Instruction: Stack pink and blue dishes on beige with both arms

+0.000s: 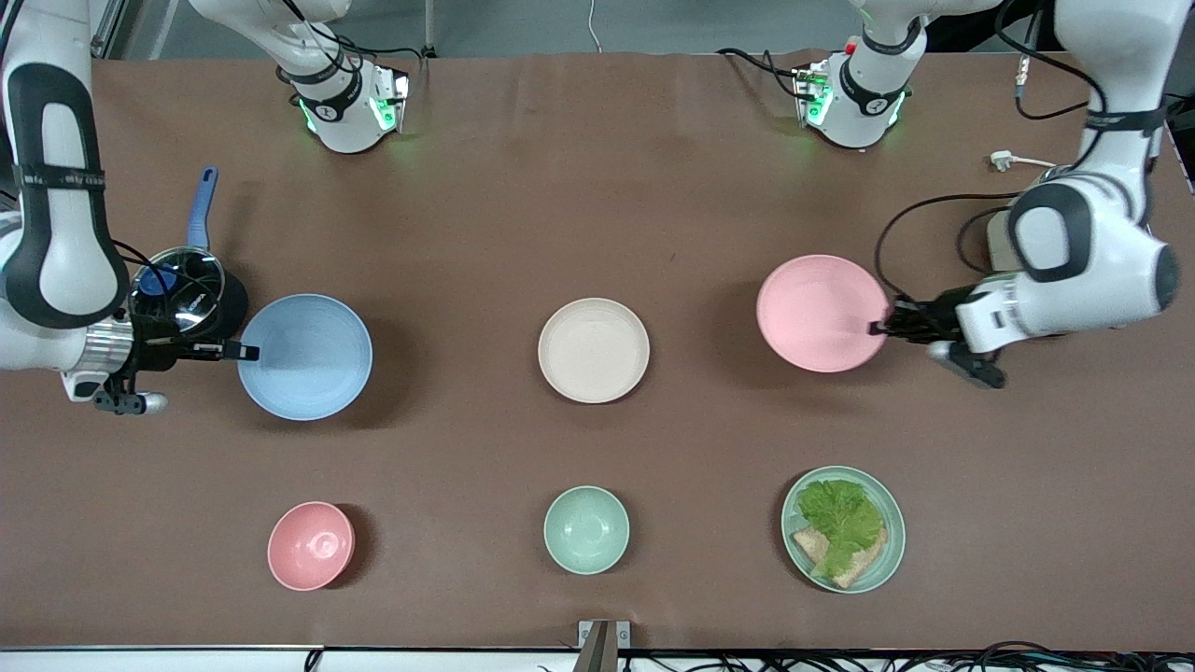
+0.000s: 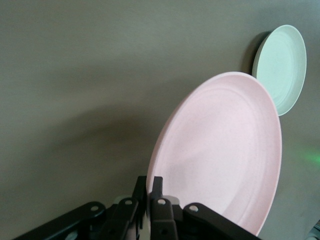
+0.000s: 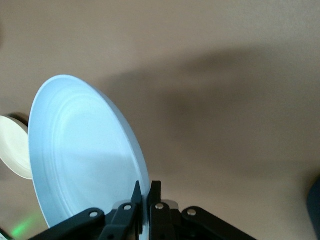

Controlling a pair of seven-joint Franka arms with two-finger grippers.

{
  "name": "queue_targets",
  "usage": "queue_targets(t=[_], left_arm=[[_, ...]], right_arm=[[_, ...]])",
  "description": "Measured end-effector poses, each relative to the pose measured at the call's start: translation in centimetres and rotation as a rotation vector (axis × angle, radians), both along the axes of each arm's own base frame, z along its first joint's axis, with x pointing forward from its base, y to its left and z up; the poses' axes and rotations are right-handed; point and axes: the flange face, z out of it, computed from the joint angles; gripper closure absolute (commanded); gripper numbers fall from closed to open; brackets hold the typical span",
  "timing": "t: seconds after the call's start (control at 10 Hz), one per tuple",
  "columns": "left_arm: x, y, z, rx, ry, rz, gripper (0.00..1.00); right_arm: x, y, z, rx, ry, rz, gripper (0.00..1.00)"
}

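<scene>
Pincer-wise, I have both loaded: my left pincer, at the frame's right, is clamped on the pink plate, raised above the brown counter. My right pincer, at the frame's left, is pinched on the blue plate, also lifted. Between them, at frame centre, the beige plate lies flat on the counter.

You see a pale pink plate pinched in the black left gripper and a light blue plate in the black right gripper; between them lies a plain cream-beige plate on brown cloth.
</scene>
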Motion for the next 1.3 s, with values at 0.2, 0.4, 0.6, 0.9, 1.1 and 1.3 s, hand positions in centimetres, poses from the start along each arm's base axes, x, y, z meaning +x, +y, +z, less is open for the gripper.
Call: queue_targets(t=[0.2,0.4,0.6,0.9,1.1,1.3], left_arm=[[-0.7,-8.6,-2.7,0.038,0.013,0.062,0.98],[-1.9,-16.0,-6.4,0.057,-0.030,0.125,0.98],[-2.8,-21.0,-8.2,0.031,-0.022,0.202,0.98],[-3.5,-25.3,-7.9,-0.016,-0.024,0.269,0.91],[-3.9,-27.1,-9.5,-0.041,-0.062,0.303,0.79],[-3.8,-27.7,-11.1,-0.048,-0.073,0.326,0.48]], right_arm=[[1.2,3.8,4.1,-0.048,-0.001,-0.043,0.99],[1.4,10.3,6.3,-0.108,0.020,-0.064,0.99],[0.9,16.3,7.0,-0.123,0.029,-0.076,0.99],[0.4,20.6,7.0,-0.119,0.031,-0.084,0.99],[0.2,21.3,6.2,-0.119,0.032,-0.082,0.99],[-0.1,21.8,5.4,-0.119,0.037,-0.076,0.99]])
